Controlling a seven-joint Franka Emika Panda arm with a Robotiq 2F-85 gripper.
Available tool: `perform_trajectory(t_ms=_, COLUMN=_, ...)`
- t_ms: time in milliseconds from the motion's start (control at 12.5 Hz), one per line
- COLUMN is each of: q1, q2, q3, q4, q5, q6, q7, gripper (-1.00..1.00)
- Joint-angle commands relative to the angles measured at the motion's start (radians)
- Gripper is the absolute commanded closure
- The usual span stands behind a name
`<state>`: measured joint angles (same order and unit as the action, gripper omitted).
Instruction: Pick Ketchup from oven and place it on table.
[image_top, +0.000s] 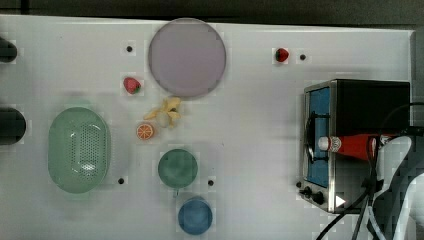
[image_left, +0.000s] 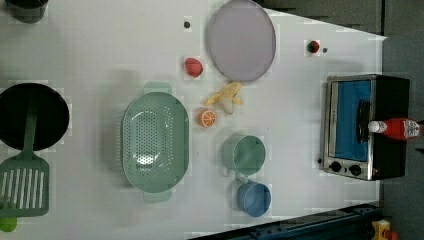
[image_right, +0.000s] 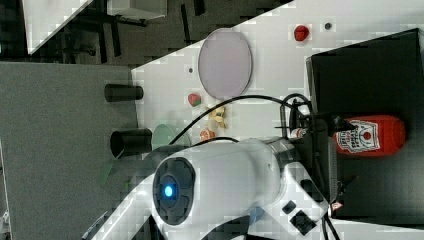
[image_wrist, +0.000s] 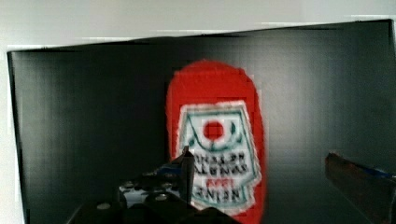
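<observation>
**Wrist view: ketchup not yet gripped on the oven top**

Wrist view frames the Ketchup (image_wrist: 215, 140) lying on its side on the black top of the oven (image_wrist: 93, 116), label up. The gripper (image_wrist: 261, 175) is seen spread wide, one finger on each side of the bottle's label, with nothing held and no contact made.

Taking the oven (image_top: 370, 107) as landmark, in the top view the Ketchup (image_top: 350, 145) is laid across its roof, the white cap jutting past the front edge above the blue glass door. The table (image_top: 250, 150) stretches away from the door side of the oven; out there a green cup (image_top: 177, 168) and a blue cup (image_top: 195, 216) are stood, with a grey plate (image_top: 186, 57) and a green colander (image_top: 79, 149) farther off.

The task is judged to be at its start: the approach is largely made, but the bottle has not been grasped. Left to do are closing on the bottle, lifting it off the oven, and setting it down on a bare part of the table.
</observation>
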<state>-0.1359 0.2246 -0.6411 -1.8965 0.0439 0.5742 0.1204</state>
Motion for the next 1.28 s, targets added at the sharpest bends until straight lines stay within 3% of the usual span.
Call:
perform_trajectory(t_ms=80, q1=-0.004, q2=0.050, q3=0.005, q4=0.044, q5=0.064, q6=0.037, q7=-0.107, gripper=-1.00)
perform_trajectory(t_ms=560, q1=-0.018, q2=0.133, q3=0.004, q4=0.042, q5=0.147, q6=0.056, q7=-0.119, gripper=-0.99)
perform_trajectory(t_ms=640, q1=-0.018, q2=0.135, q3=0.005, q4=0.041, q5=0.147, q6=0.055, q7=-0.119, gripper=-0.74)
perform_trajectory(t_ms=720, q1=-0.018, q2=0.138, q3=0.006, q4=0.045, q5=0.147, q6=0.056, q7=-0.119, gripper=-0.26)
perform_trajectory(t_ms=960, q1=0.008, q2=0.090, q3=0.008, q4=0.107, q5=0.146, q6=0.007, q7=-0.119, gripper=-0.26)
perform_trajectory(t_ms=1280, q1=0.104, q2=-0.066, q3=0.036, q4=0.245, q5=0.129, q6=-0.388, q7=-0.118, gripper=-0.26)
